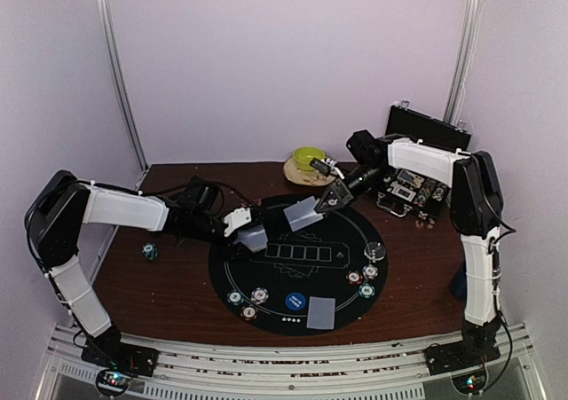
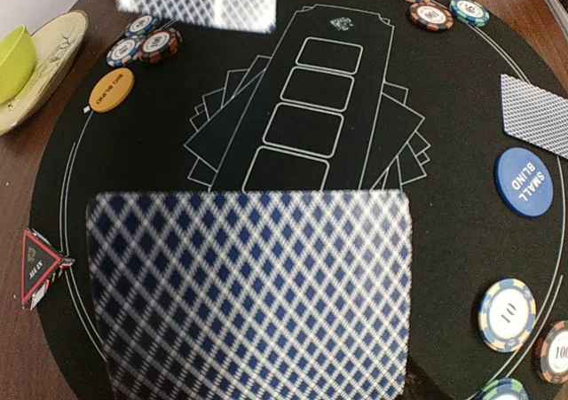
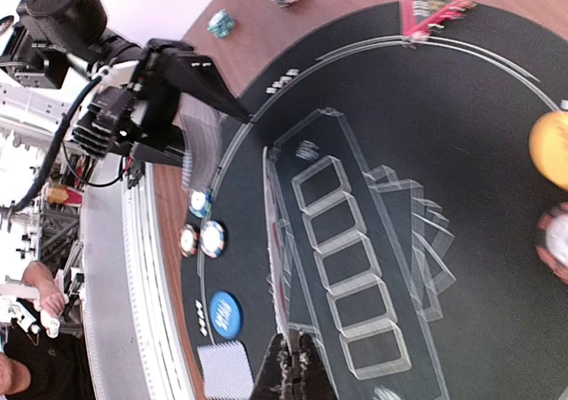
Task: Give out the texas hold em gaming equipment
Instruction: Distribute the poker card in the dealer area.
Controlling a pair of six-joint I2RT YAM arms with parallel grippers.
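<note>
Right jaws pinch one grey-blue-backed playing card point(image 1: 300, 214) by its edge above the round black mat's point(image 1: 351, 240) far edge; left jaws clamp another. So close, they could collide, dropping cards askew.

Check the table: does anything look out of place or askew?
Several chips lie on the bare table left of the mat, apart from the chips grouped on it. The red triangle marker seems to straddle the mat's edge.
</note>
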